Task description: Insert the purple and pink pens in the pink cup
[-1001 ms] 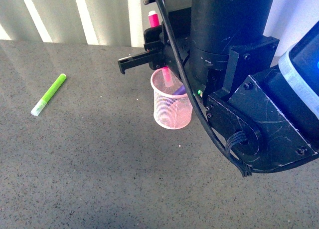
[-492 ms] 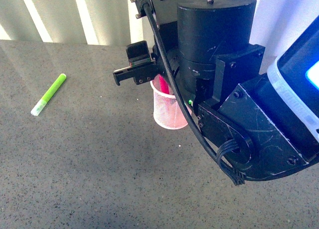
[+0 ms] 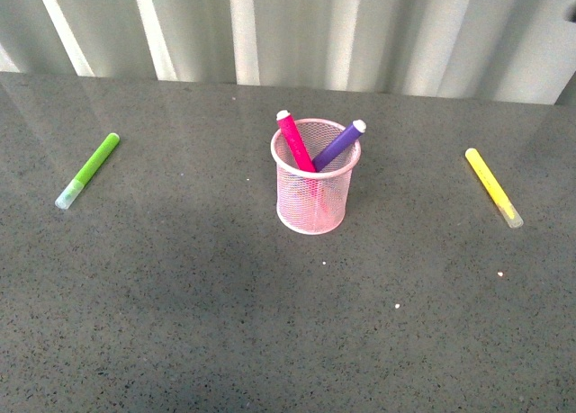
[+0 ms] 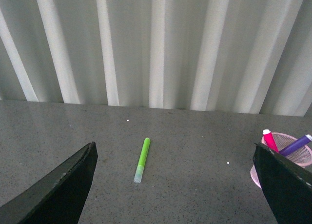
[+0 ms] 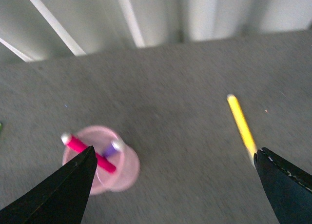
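The pink cup (image 3: 311, 190) stands upright at the middle of the grey table. The pink pen (image 3: 295, 141) and the purple pen (image 3: 340, 144) both stand in it, leaning apart with their pale caps up. Only dark, blurred bits of my right gripper show at the top right edge of the front view. My left gripper (image 4: 175, 194) is open and empty, with the cup (image 4: 298, 158) and both pens beside one finger. My right gripper (image 5: 175, 190) is open and empty, high above the table. Its blurred view shows the cup (image 5: 126, 169) with the pink pen (image 5: 85, 150) and purple pen (image 5: 111, 150) inside.
A lime-green pen (image 3: 87, 170) lies on the table at the far left and also shows as the green pen (image 4: 142, 159) between my left fingers. A yellow pen (image 3: 492, 187) lies at the right. A white ribbed wall (image 3: 270, 26) runs along the table's back edge.
The right arm, which filled the front view over the cup, has let go of the pink pen and lifted almost out of that view. The pink pen now rests in the cup.
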Available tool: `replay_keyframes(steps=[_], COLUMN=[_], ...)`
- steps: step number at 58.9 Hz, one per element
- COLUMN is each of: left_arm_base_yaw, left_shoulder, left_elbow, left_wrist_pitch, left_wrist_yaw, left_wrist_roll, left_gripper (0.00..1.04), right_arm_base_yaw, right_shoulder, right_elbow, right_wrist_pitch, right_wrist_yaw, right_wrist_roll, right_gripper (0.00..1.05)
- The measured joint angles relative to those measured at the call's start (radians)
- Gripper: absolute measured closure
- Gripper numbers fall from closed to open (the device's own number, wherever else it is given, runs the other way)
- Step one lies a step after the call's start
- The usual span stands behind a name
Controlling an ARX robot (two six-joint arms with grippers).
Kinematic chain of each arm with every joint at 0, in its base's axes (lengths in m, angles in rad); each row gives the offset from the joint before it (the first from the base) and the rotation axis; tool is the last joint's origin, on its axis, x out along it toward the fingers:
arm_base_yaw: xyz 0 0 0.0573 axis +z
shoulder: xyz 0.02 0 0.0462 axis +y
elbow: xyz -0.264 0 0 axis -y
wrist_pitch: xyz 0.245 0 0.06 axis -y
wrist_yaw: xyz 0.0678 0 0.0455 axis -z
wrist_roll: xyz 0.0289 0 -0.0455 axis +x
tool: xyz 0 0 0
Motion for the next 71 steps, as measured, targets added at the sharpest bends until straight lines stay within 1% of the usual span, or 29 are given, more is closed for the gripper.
replay_keyframes(steps=[3, 7, 9, 10, 11, 13, 16, 17, 19, 20, 23, 27, 32, 35, 43, 60, 63, 66, 71], left_arm_base_yaw=[0.0, 0.0, 0.0, 0.0, 0.0, 0.0, 0.0, 0.0, 0.0, 0.0, 0.0, 0.0, 0.0, 0.0, 0.0, 0.0, 0.0, 0.0, 0.0], left_shoulder=[0.0, 0.0, -0.001, 0.0, 0.0, 0.0, 0.0, 0.0, 0.0, 0.0, 0.0, 0.0, 0.0, 0.0, 0.0, 0.0, 0.0, 0.0, 0.0], left_elbow=[0.0, 0.0, 0.0, 0.0, 0.0, 0.0, 0.0, 0.0, 0.0, 0.0, 0.0, 0.0, 0.0, 0.0, 0.0, 0.0, 0.0, 0.0, 0.0], left_wrist_pitch=[0.0, 0.0, 0.0, 0.0, 0.0, 0.0, 0.0, 0.0, 0.0, 0.0, 0.0, 0.0, 0.0, 0.0, 0.0, 0.0, 0.0, 0.0, 0.0], left_wrist_yaw=[0.0, 0.001, 0.002, 0.0, 0.001, 0.0, -0.004, -0.004, -0.003, -0.001, 0.001, 0.0, 0.0, -0.001, 0.0, 0.0, 0.0, 0.0, -0.001], left_wrist_roll=[0.0, 0.0, 0.0, 0.0, 0.0, 0.0, 0.0, 0.0, 0.0, 0.0, 0.0, 0.0, 0.0, 0.0, 0.0, 0.0, 0.0, 0.0, 0.0], left_gripper=[0.07, 0.07, 0.07, 0.07, 0.07, 0.07, 0.07, 0.07, 0.07, 0.07, 0.07, 0.07, 0.07, 0.07, 0.07, 0.07, 0.07, 0.07, 0.07], right_arm_base_yaw=[-0.002, 0.002, 0.005, 0.002, -0.004, -0.026, -0.059, -0.074, -0.099, -0.104, -0.134, -0.164, -0.196, -0.208, -0.267, -0.33, -0.382, -0.41, -0.424], right_shoulder=[-0.101, -0.161, -0.179, -0.195, -0.201, -0.218, -0.247, -0.269, -0.314, -0.322, -0.37, -0.406, -0.454, -0.479, -0.583, -0.741, -0.777, -0.806, -0.85], right_elbow=[-0.064, -0.08, -0.118, -0.175, -0.216, -0.32, -0.423, -0.459, -0.501, -0.507, -0.548, -0.588, -0.639, -0.658, -0.726, -0.795, -0.805, -0.813, -0.823], right_wrist_pitch=[-0.022, -0.013, 0.104, 0.261, 0.356, 0.566, 0.727, 0.772, 0.805, 0.808, 0.814, 0.814, 0.808, 0.803, 0.767, 0.677, 0.652, 0.632, 0.6], right_wrist_yaw=[-0.001, 0.004, 0.054, 0.097, 0.108, 0.104, 0.081, 0.069, 0.045, 0.041, 0.016, -0.003, -0.047, -0.067, -0.111, -0.176, -0.249, -0.262, -0.263], right_wrist_roll=[0.01, 0.007, -0.028, -0.092, -0.122, -0.224, -0.304, -0.329, -0.36, -0.364, -0.38, -0.388, -0.396, -0.399, -0.403, -0.403, -0.403, -0.403, -0.403], right_gripper=[0.07, 0.07, 0.11, 0.16, 0.2, 0.29, 0.39, 0.45, 0.54, 0.56, 0.66, 0.77, 0.93, 1.0, 1.01, 1.01, 1.01, 1.01, 1.01])
